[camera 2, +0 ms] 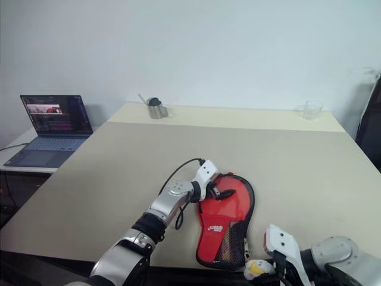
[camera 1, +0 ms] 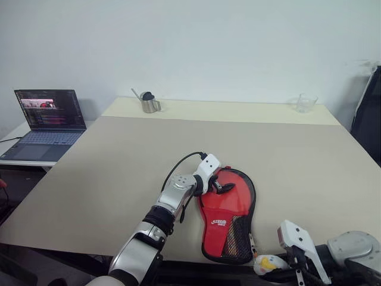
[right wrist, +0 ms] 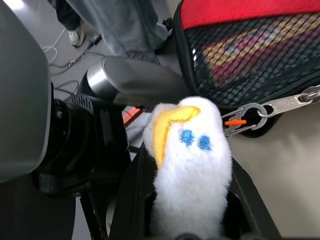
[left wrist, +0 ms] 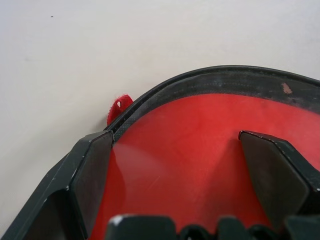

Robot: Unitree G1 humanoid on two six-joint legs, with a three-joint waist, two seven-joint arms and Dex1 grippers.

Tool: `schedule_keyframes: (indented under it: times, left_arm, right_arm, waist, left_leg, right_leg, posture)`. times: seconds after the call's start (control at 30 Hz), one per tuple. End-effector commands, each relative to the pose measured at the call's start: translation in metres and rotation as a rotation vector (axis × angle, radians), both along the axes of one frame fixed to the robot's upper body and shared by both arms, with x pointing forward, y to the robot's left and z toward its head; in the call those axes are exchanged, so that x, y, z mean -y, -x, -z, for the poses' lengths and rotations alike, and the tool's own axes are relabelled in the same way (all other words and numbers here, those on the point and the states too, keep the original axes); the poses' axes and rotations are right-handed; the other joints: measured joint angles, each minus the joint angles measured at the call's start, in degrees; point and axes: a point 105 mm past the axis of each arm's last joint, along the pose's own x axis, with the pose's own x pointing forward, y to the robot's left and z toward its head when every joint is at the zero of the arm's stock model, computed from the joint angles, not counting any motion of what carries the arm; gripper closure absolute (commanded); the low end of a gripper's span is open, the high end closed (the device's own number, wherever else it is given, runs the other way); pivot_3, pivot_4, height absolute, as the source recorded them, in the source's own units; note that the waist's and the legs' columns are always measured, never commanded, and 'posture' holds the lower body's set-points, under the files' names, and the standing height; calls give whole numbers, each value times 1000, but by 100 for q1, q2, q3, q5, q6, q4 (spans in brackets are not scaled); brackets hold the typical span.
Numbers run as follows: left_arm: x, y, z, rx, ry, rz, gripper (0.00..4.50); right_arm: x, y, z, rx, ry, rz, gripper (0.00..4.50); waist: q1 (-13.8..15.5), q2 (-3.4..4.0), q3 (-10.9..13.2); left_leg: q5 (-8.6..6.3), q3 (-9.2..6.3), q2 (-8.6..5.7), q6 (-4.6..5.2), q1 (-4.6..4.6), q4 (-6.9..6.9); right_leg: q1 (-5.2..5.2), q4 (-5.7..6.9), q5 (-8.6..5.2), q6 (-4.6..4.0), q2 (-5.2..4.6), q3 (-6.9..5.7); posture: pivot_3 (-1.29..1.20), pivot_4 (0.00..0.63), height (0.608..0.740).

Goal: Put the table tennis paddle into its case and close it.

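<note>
Soft fabric case (camera 1: 229, 214) on the table (camera 1: 119, 173): left gripper (camera 1: 219, 186), jaws spread, presses its round end; right gripper (right wrist: 192, 220) pinches the plush zipper charm (right wrist: 189, 160), the best pull

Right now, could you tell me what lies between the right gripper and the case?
A white plush keychain toy, held in the right gripper, clips by a metal carabiner to the case, per the right wrist view.

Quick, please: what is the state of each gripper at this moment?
Left gripper: open, over the red paddle-shaped fabric case.
Right gripper: shut on a white plush toy clipped to the case.
</note>
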Motion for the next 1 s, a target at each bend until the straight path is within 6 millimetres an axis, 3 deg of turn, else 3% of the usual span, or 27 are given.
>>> schedule_keyframes:
  times: [0.03, 0.23, 0.4, 0.7, 1.0]
  left_arm:
    - [-35, 5, 51, -134, -169, -99, 103]
    - [-39, 2, 48, -125, -185, -100, 103]
    - [-40, 0, 48, -121, -194, -97, 103]
    - [-36, 0, 46, -112, -193, -87, 103]
    - [-35, 0, 46, -110, -185, -86, 103]
  right_arm:
    - [-11, 29, 7, -111, -41, -115, 3976]
    - [-19, 38, 19, -136, -60, -148, 3976]
    - [-17, 37, 16, -149, -72, -165, 3976]
    - [-14, 16, 13, -127, -41, -91, 3978]
    - [-12, 12, 14, -106, -20, -96, 822]
  waist:
    - [0, -6, -2]
    - [-24, -16, -9]
    - [-41, -32, -6]
    - [-41, -37, -4]
    - [-44, -43, 0]
  left_leg:
    - [-2, -1, 0, 0, 4, -1]
    - [-4, -4, 5, -1, 12, -2]
    - [-28, -8, 7, -38, 58, -3]
    - [-29, -10, 10, -39, 57, -4]
    - [-30, -14, 9, -39, 60, -2]
  right_leg:
    - [2, 0, -3, -2, 0, -1]
    - [8, 2, -7, -6, 0, -1]
    - [17, -1, -9, -8, -10, 4]
    - [17, 0, -9, -8, -14, 6]
    - [16, -1, -9, -7, -17, 9]
  posture:
    - [0, 150, 740]
    - [0, 150, 740]
    - [0, 150, 740]
    - [0, 150, 740]
    - [0, 150, 740]
